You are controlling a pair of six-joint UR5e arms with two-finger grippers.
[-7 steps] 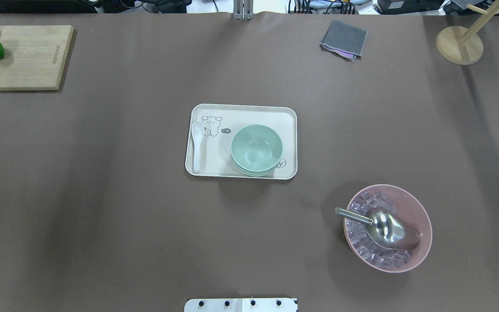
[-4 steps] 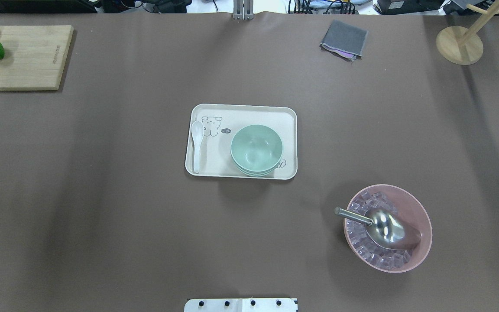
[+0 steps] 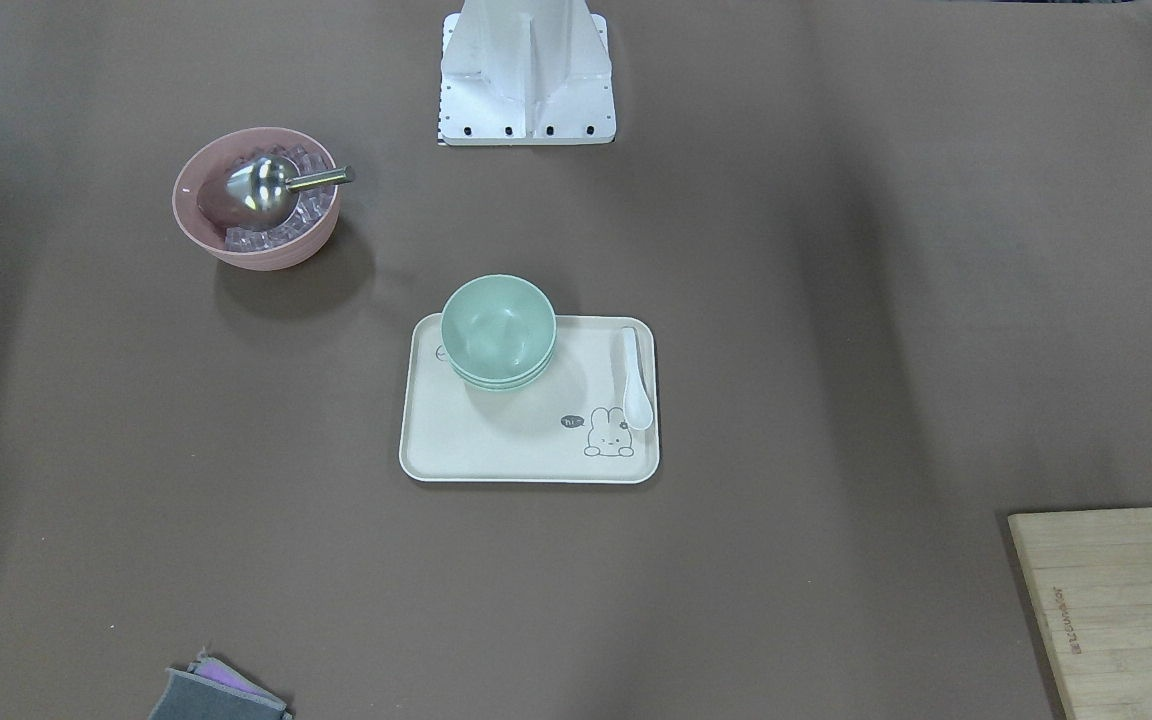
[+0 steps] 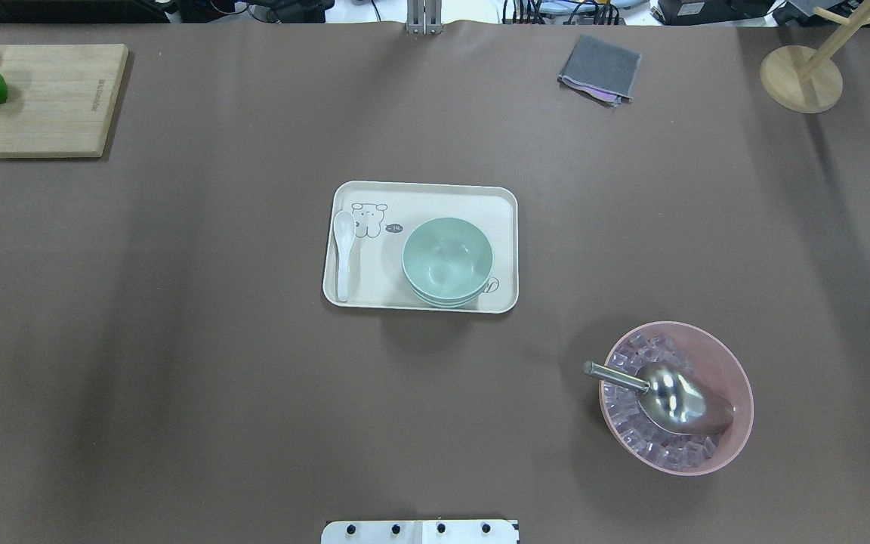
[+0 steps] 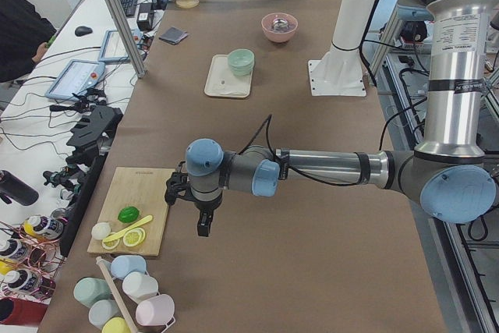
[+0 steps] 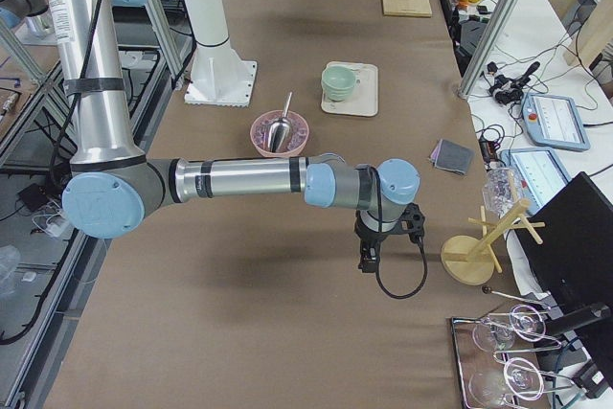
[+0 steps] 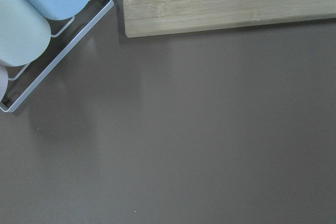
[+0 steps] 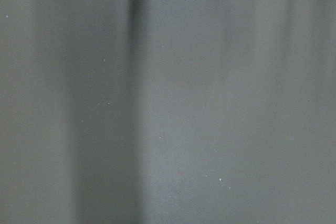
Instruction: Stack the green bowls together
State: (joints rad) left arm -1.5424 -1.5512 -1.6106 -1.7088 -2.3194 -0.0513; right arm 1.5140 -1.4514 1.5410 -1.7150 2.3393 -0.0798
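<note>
At the centre of the table (image 4: 178, 363), the cream tray (image 4: 420, 198) carried the green bowls (image 4: 447, 257), nested in one stack at its near right corner. Stacking looked done, so they were best left untouched. The left gripper (image 5: 203, 228) and right gripper (image 6: 367, 261) hung by opposite table ends; whether their claws were spread or pressed together could not be told.
</note>
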